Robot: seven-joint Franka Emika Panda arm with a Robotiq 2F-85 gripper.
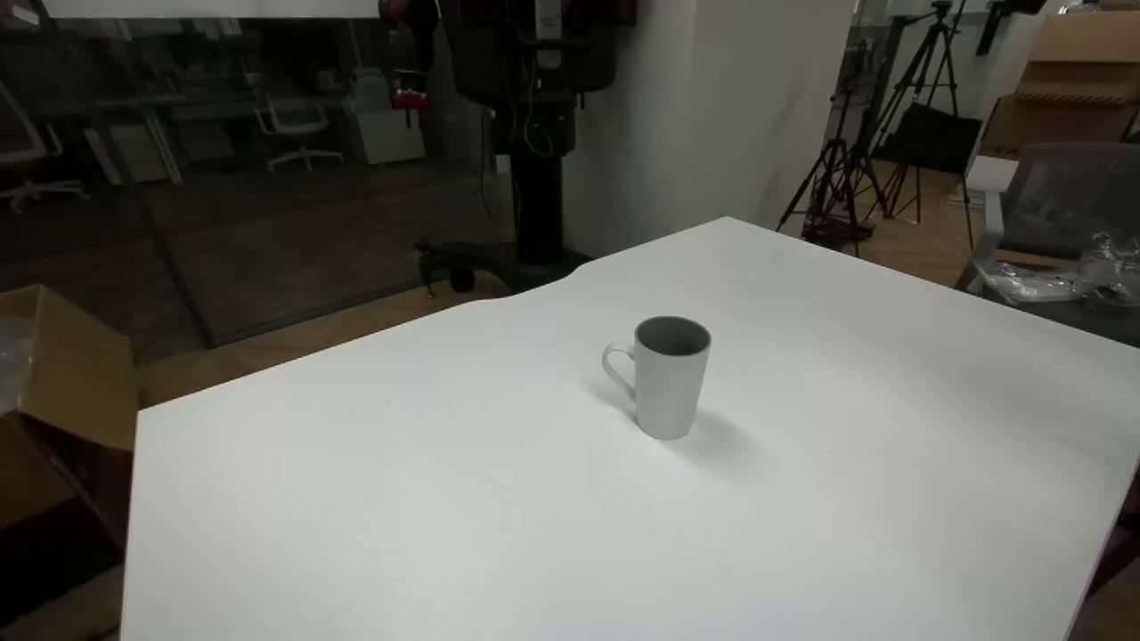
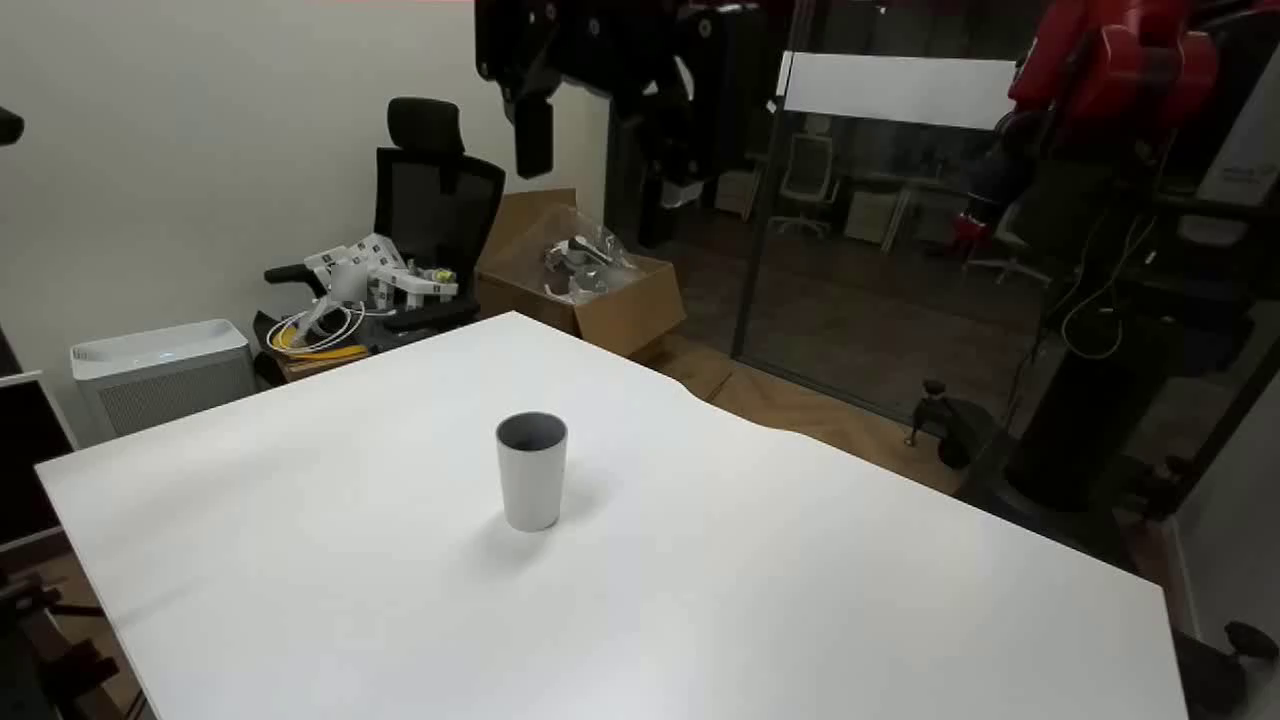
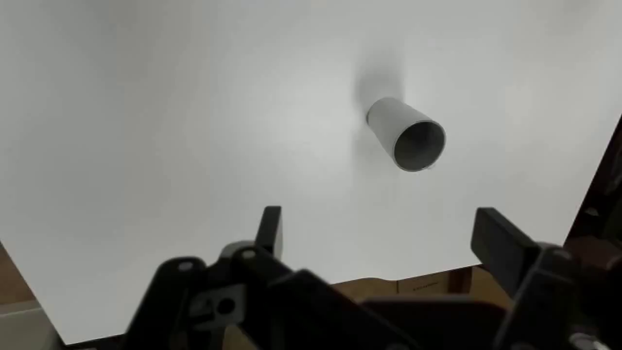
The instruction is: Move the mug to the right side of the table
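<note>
The mug is small, white and cylindrical with a dark grey interior. It stands upright near the middle of the white table, its handle showing in this exterior view. It also stands in an exterior view and in the wrist view, where its handle is hidden. The table shows in an exterior view and in the wrist view. My gripper is open and empty, with its fingers wide apart. In an exterior view the gripper hangs well above the table, apart from the mug.
An open cardboard box and a black chair stand beyond the table's far edge. A dark stand on a wheeled base is behind the table. Tripods and a grey chair are beyond another edge.
</note>
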